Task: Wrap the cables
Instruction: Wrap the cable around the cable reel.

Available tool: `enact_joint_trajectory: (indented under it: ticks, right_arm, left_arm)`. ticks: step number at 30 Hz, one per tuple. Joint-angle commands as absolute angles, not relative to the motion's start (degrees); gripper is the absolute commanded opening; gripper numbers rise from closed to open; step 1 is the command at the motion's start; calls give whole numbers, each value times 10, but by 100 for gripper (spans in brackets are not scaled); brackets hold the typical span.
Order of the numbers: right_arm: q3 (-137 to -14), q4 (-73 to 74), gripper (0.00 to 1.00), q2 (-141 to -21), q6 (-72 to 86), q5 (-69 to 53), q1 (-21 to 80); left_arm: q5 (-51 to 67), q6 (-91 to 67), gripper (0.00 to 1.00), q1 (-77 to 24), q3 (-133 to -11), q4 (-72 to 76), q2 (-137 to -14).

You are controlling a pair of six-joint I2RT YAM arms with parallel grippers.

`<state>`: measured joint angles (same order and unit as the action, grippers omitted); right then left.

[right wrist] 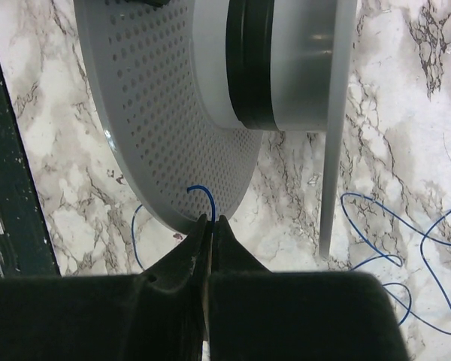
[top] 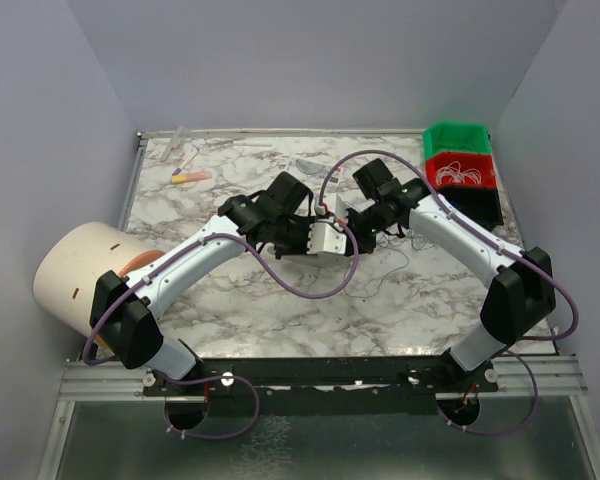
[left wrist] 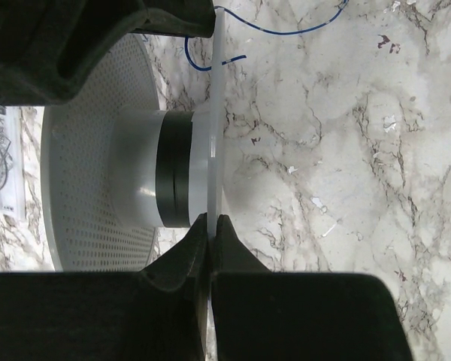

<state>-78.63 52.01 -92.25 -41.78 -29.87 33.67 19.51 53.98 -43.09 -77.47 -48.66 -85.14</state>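
Observation:
A white spool (top: pixel 327 240) lies at the table's middle between both grippers. In the left wrist view my left gripper (left wrist: pixel 212 219) is shut on the edge of the spool's thin plain flange (left wrist: pixel 215 135). The hub carries a black band (left wrist: pixel 173 169), and the perforated flange (left wrist: pixel 83 150) is behind it. In the right wrist view my right gripper (right wrist: pixel 212 218) is shut on the end of the thin dark-blue cable (right wrist: pixel 204 194), right at the perforated flange's rim (right wrist: pixel 158 105). Loose cable loops (right wrist: pixel 406 252) lie on the marble to the right. In the top view a thin strand (top: pixel 392 272) trails beside my right gripper (top: pixel 352 230).
Green (top: pixel 457 138), red (top: pixel 462 172) and black (top: pixel 477 205) bins are stacked at the back right. A cream cylinder (top: pixel 80 275) stands at the left edge. A small orange and yellow item (top: pixel 190 177) lies at the back left. Grey walls enclose the marble table (top: pixel 280 310).

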Motion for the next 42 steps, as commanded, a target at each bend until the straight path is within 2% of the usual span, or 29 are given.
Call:
enact_joint_trajectory:
  ticks: [1, 8, 21, 30, 37, 42]
  right_arm:
    - [-772, 547, 0, -919, -452, -325, 347]
    - [-767, 522, 1, -908, -463, -296, 346]
    - [-735, 490, 1, -871, -524, -360, 347]
    - [-749, 531, 24, -884, -536, -361, 347]
    - [-768, 556, 29, -876, -532, -348, 346]
    - [-783, 568, 37, -855, -505, -317, 344]
  left_arm:
    - [216, 540, 0, -428, -796, -451, -852]
    - [216, 556, 0, -428, -782, -450, -843]
    - [241, 589, 0, -428, -745, -458, -817]
    - [238, 572, 0, -428, -765, -458, -827]
    - [231, 573, 0, -428, -768, -458, -824]
    - [219, 573, 0, -428, -769, -457, -822]
